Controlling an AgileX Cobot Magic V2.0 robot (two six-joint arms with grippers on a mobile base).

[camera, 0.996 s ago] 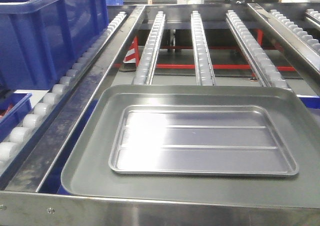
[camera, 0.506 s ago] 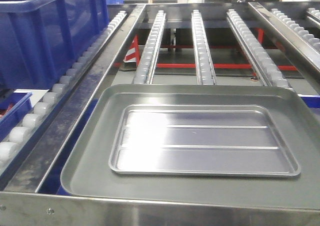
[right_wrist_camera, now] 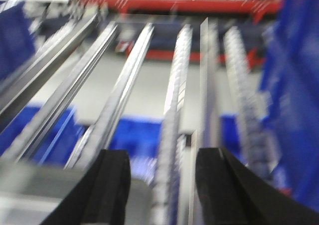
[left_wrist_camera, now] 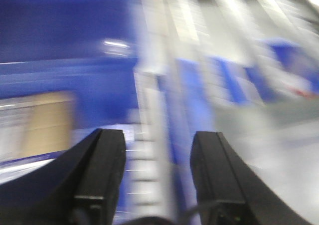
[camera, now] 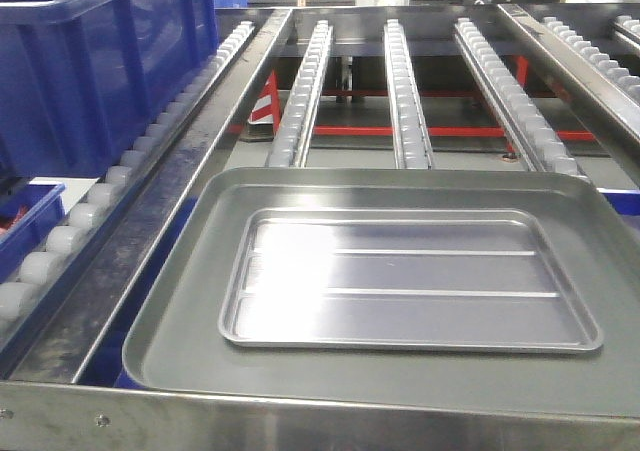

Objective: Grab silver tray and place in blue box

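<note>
Surroundings: the shiny ridged rectangular silver tray (camera: pixel 410 281) lies flat inside a larger, duller plain steel tray (camera: pixel 175 306), at the near centre of the rack, just behind a steel front rail (camera: pixel 300 421). Nothing lies on top of the silver tray. The large deep blue plastic box (camera: pixel 90 71) stands at the far left, well apart from the trays, with a line of white rollers (camera: pixel 130 161) and a dark steel rail between them. A smaller blue bin (camera: pixel 25 216) sits low at the near left. A red crossbeam (camera: pixel 450 131) runs beneath the far tracks.

Claws: neither arm appears in the front view. Both wrist views are blurred. The left gripper (left_wrist_camera: pixel 159 135) has its two black fingers (left_wrist_camera: pixel 107 165) spread wide with nothing between them. The right gripper (right_wrist_camera: pixel 162 157) is likewise spread wide and empty, above blurred roller tracks.

Count: two steel trays, one nested in the other; one large blue box; one smaller bin; at least five roller tracks; two grippers.
</note>
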